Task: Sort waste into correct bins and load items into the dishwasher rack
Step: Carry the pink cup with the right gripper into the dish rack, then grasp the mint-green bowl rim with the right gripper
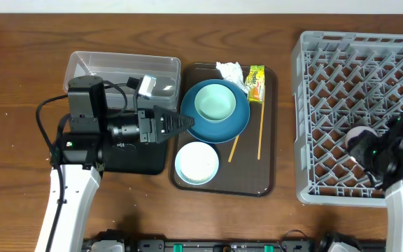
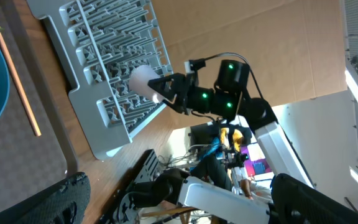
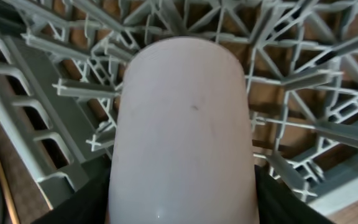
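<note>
My right gripper (image 1: 364, 143) is opening around the small pink cup (image 3: 185, 112) over the near left part of the light-grey dishwasher rack (image 1: 327, 70). The cup also shows in the left wrist view (image 2: 143, 79). My left gripper (image 1: 186, 124) is open and empty, and points at the near left rim of the dark blue dish (image 1: 240, 120). The pale green bowl (image 1: 214, 103) sits in that dish. The white bowl (image 1: 196, 162), two chopsticks (image 1: 260, 133), the crumpled tissue (image 1: 230, 70) and the yellow-green wrapper (image 1: 256, 82) lie on the tray. I see no rice grains.
The flat brown tray (image 1: 269, 157) lies between my arms. The clear tub (image 1: 89, 63) stands at the back left. The black container (image 1: 145, 159) lies in front of it, partly under my left arm. The rack fills the right side.
</note>
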You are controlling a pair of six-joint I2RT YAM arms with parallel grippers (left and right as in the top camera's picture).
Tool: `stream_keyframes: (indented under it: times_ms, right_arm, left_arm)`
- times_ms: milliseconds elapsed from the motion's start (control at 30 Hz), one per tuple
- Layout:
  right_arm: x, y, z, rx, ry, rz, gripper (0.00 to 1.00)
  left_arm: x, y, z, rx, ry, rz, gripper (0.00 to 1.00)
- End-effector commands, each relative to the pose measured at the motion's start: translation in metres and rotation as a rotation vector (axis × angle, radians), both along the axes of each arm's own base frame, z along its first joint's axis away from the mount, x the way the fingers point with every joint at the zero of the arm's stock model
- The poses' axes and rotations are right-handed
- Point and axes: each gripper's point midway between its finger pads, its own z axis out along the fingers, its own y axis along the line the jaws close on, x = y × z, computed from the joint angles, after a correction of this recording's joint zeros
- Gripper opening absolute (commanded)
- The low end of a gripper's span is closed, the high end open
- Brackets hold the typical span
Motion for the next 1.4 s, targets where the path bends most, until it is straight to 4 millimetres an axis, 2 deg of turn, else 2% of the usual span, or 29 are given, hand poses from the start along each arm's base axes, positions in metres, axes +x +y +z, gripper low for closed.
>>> stream_keyframes:
  times_ms: [0,67,167,233,267,300,367,500,567,733,833,900,967,1067,1167,1233,1300,1367]
  right_arm:
    - [0.011,0.004,0.01,0.041,-0.033,0.014,0.61]
    - [0.017,0.003,0.019,0.036,-0.055,0.016,0.68]
    - [0.025,-0.001,0.039,0.014,-0.101,0.015,0.72]
    - [0.032,-0.003,0.054,0.006,-0.137,0.016,0.56]
    - [0.033,-0.003,0.058,0.009,-0.148,0.013,0.56]
    - [0.035,-0.002,0.062,0.015,-0.159,0.012,0.57]
    - [0.036,0.002,0.066,0.031,-0.167,0.023,0.66]
    - [0.038,0.014,0.07,0.089,-0.187,0.061,0.67]
    - [0.043,0.031,0.077,0.142,-0.228,0.157,0.67]
    - [0.048,0.096,0.107,0.28,-0.375,0.476,0.65]
    - [0.041,0.13,0.114,0.28,-0.387,0.612,0.63]
    - [0.037,0.152,0.112,0.267,-0.37,0.69,0.61]
    - [0.033,0.17,0.103,0.225,-0.327,0.739,0.6]
    - [0.029,0.192,0.086,0.13,-0.248,0.781,0.57]
    - [0.032,0.209,0.074,0.06,-0.204,0.776,0.5]
    - [0.039,0.232,0.069,0.063,-0.217,0.816,0.47]
    - [0.052,0.253,0.064,0.058,-0.246,0.849,0.46]
    - [0.073,0.26,0.05,0.013,-0.251,0.8,0.45]
  left_arm:
    - [0.001,0.0,0.006,0.006,-0.041,0.001,0.95]
    - [0.001,0.0,0.006,0.006,-0.041,0.001,0.95]
    - [0.001,0.0,0.006,0.006,-0.041,0.001,0.95]
    - [0.001,0.0,0.006,0.006,-0.041,0.001,0.95]
    - [0.001,0.0,0.006,0.006,-0.041,0.001,0.95]
    - [0.001,0.0,0.006,0.006,-0.041,0.001,0.95]
    - [0.001,0.0,0.006,0.006,-0.041,0.001,0.95]
    - [0.001,0.0,0.006,0.006,-0.041,0.001,0.95]
    - [0.001,0.0,0.006,0.006,-0.041,0.001,0.95]
    - [0.0,-0.003,0.005,0.019,-0.069,-0.006,0.95]
    - [0.002,-0.008,-0.008,0.107,-0.074,0.041,0.95]
    - [0.003,-0.007,-0.026,0.225,-0.069,0.107,0.95]
    - [0.006,0.005,-0.051,0.391,-0.026,0.215,0.95]
    - [0.004,0.045,-0.084,0.663,0.034,0.399,0.95]
    - [-0.008,0.077,-0.097,0.826,0.072,0.508,0.96]
    - [-0.017,0.092,-0.1,0.897,0.082,0.553,0.95]
    - [-0.026,0.099,-0.099,0.923,0.085,0.573,0.95]
    - [-0.031,0.1,-0.096,0.918,0.078,0.575,0.95]
